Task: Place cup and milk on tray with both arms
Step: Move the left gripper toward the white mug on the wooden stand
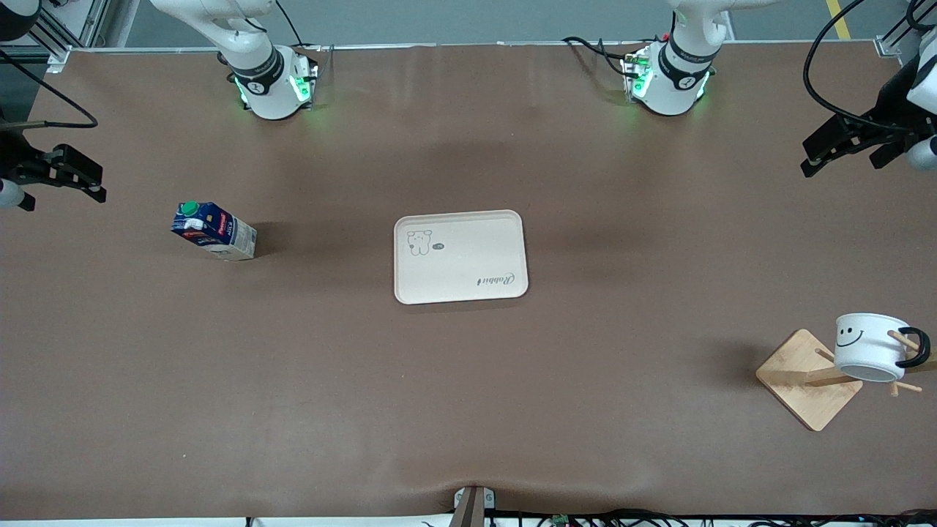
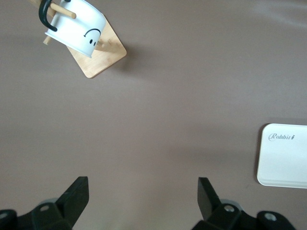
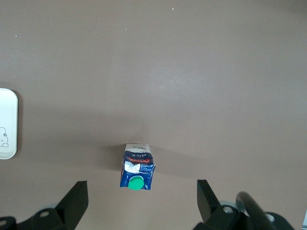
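Note:
The cream tray (image 1: 461, 256) lies at the table's middle with nothing on it. The dark-blue milk carton (image 1: 212, 230) with a green cap stands toward the right arm's end. My right gripper (image 1: 91, 183) is open and empty over the bare table at that end. The right wrist view shows the milk (image 3: 137, 167) and a tray edge (image 3: 7, 124) past that gripper (image 3: 142, 201). The white smiley cup (image 1: 871, 348) hangs by its handle on a peg rack toward the left arm's end. My left gripper (image 1: 809, 155) is open and empty, apart from the cup (image 2: 76, 26), as its own view (image 2: 143, 201) shows.
The rack's square wooden base (image 1: 809, 377) sits under the cup, nearer the front camera than the tray, with pegs (image 1: 904, 340) sticking out. It also shows in the left wrist view (image 2: 103, 52), as does a tray corner (image 2: 285, 155). Brown table mat (image 1: 468, 410) spreads all round.

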